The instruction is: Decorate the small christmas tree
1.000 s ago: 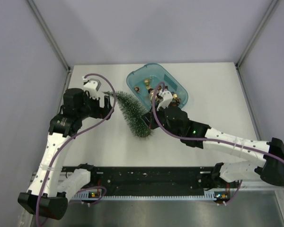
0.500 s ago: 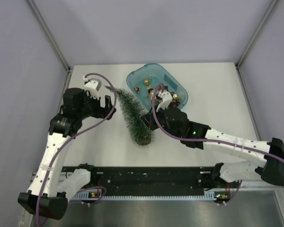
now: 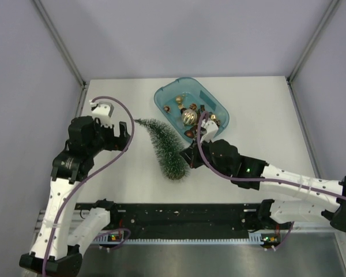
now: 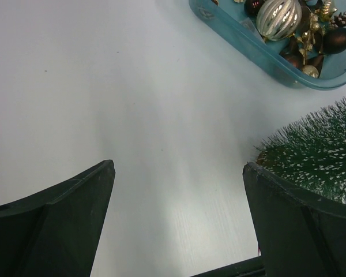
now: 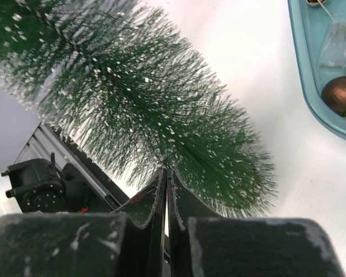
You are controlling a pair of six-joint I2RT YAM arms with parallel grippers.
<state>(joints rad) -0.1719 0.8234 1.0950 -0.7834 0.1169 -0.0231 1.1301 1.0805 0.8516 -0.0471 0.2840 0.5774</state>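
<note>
The small christmas tree is held above the white table, just in front of the teal tray with ornaments. Its tip is tilted toward the left gripper, whose jaws stand wide apart. The right gripper has its jaws pressed together at the tree's lower bristles.

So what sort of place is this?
Likely a robot lab test cell: two white arms bolted along the near edge of a white table, plain grey walls boxing it in, and a small christmas tree beside a teal tray of ornaments.
</note>
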